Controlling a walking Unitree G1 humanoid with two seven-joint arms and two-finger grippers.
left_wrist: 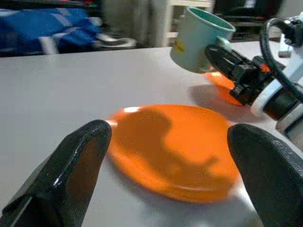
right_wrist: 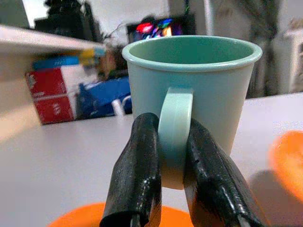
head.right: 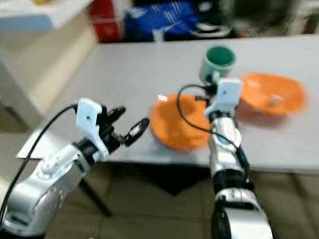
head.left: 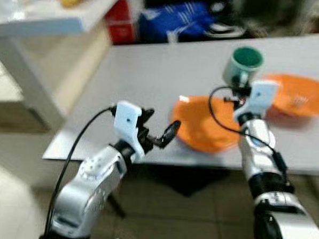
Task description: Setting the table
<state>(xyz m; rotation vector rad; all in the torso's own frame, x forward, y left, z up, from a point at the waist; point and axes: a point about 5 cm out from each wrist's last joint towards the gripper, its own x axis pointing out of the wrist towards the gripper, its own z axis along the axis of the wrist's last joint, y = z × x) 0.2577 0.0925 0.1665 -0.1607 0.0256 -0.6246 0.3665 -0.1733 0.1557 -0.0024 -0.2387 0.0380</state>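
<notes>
Over on your left, the left gripper (head.left: 161, 129) hangs at the near edge of the grey bench (head.left: 151, 71), fingers spread wide with nothing between them, pointing toward the orange plate (head.left: 204, 124) that lies flat just beyond it. Move across and your right gripper (right_wrist: 173, 156) is clamped on the handle of the pale green mug (head.left: 242, 65), one black finger (right_wrist: 137, 175) on each side of the loop. You've got that mug lifted off the bench, hanging above the far edge of the plate, its mouth tipped slightly. Further right, an orange bowl (head.left: 300, 95) sits on the bench, just beside the mug and apart from the plate.
</notes>
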